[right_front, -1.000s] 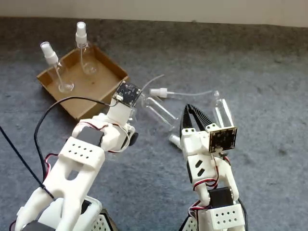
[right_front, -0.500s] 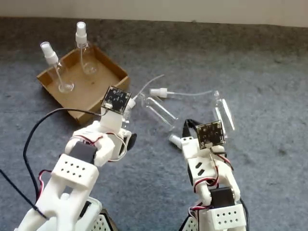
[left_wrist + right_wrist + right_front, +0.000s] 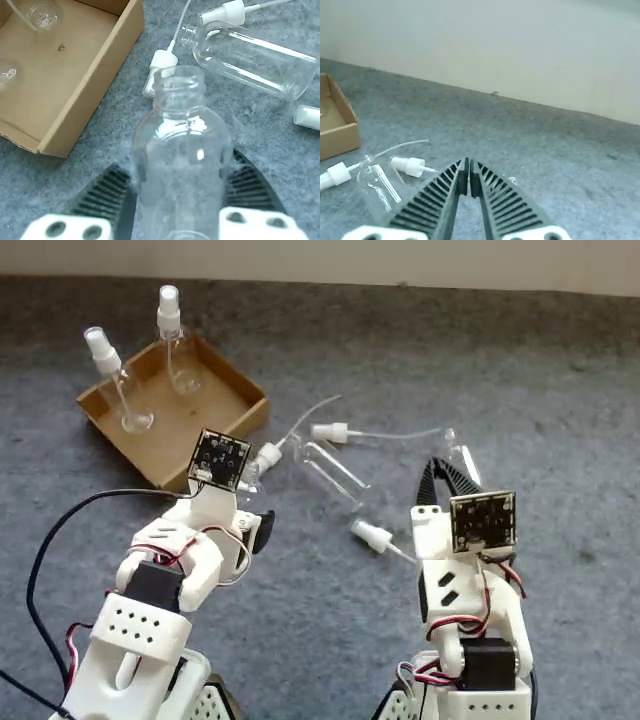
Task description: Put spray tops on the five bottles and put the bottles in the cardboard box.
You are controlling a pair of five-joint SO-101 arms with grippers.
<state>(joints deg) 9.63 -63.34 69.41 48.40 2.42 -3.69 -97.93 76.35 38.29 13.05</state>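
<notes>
The shallow brown cardboard box (image 3: 100, 95) sits beside my left pincer (image 3: 179, 169), which clamps a clear uncapped plastic bottle (image 3: 182, 150), its long axis running straight out from my jaws. A small white spray top (image 3: 161, 62) lies just beyond its neck. My right pincer (image 3: 468, 169), closed on nothing, is farther off.

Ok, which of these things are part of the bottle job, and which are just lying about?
Job: cardboard box; two capped bottles standing in it; uncapped bottle in the left fingers; two bottles lying down; three loose spray tops.
Lying about: black cable; carpet.
</notes>
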